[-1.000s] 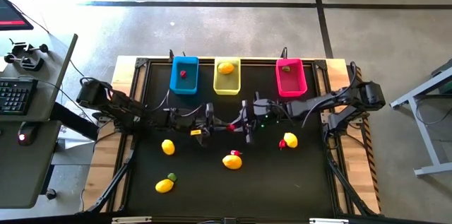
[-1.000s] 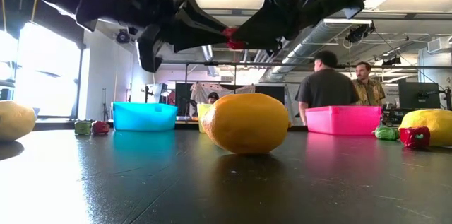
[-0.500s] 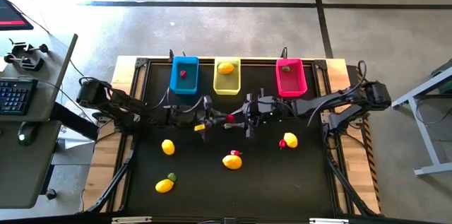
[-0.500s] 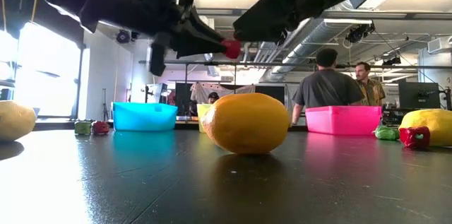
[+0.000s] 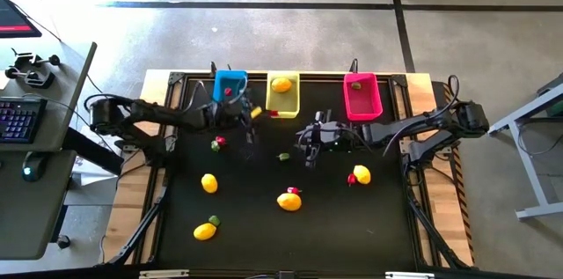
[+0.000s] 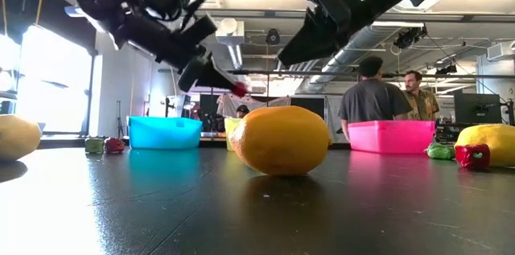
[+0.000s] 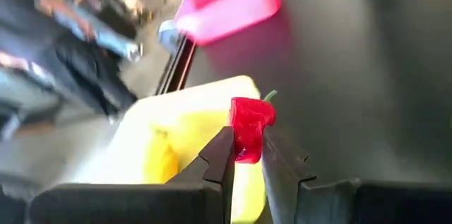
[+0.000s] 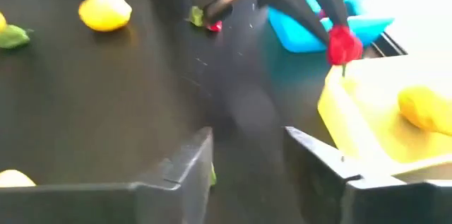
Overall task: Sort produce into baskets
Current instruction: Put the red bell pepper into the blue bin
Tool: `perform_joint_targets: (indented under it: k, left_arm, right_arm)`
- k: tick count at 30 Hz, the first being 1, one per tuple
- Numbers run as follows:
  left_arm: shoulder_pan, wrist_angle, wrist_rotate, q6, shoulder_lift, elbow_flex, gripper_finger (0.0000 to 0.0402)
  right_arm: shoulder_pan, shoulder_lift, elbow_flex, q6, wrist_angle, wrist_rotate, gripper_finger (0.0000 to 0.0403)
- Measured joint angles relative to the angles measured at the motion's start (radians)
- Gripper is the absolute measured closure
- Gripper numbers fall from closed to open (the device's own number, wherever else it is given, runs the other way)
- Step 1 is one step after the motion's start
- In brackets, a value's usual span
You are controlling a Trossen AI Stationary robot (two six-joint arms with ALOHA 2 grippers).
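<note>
My left gripper (image 5: 253, 115) is shut on a small red pepper-like piece (image 7: 251, 124). It hangs by the near left corner of the yellow basket (image 5: 282, 96), between that and the blue basket (image 5: 230, 94). My right gripper (image 5: 309, 149) stands open over mid-table, with nothing between its fingers (image 8: 201, 160). A small green bit (image 5: 283, 157) lies on the table just beside it. The pink basket (image 5: 361, 96) stands at the far right. A lemon (image 5: 281, 84) lies in the yellow basket. My left gripper pinches the red piece's lower part (image 7: 246, 150) between its two fingertips. The rest of the piece, with its green stem (image 7: 270, 95), sticks out past them. The fingers come from the table's left, slanting down. The piece is lifted clear, over the yellow basket's edge (image 7: 212, 86).
Loose produce lies on the black table: a red and green pair (image 5: 215, 144), a lemon (image 5: 209, 182), lemons with red bits (image 5: 289, 200) (image 5: 360, 174), and a lemon with a green bit (image 5: 206, 231). People stand in the room beyond the pink basket (image 6: 390, 136).
Both grippers met on the red piece at mid-table. The left gripper has since swung toward the far left, to the blue and yellow baskets, rolling as it went, with the red piece in its fingers. The right gripper stays put without it. A green bit now lies where they met.
</note>
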Motion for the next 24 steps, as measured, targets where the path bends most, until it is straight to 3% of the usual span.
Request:
perform_joint_targets:
  k: [4,9,15,24]
  left_arm:
    - [0.115,-0.108,0.058,-0.089,-0.051,0.000,0.0358]
    - [0.255,-0.258,0.061,-0.174,-0.143,0.000,0.0358]
    - [0.413,-0.299,0.059,-0.244,-0.190,0.000,0.0358]
    - [0.548,-0.312,0.131,-0.280,-0.038,0.000,0.0358]
  right_arm:
    - [0.000,0.000,0.000,0.000,-0.014,0.017,0.0313]
    - [0.000,0.000,0.000,-0.010,-0.023,0.017,0.0394]
    - [0.000,0.000,0.000,-0.012,-0.024,0.011,0.0379]
    - [0.000,0.000,0.000,-0.011,-0.024,-0.010,0.0398]
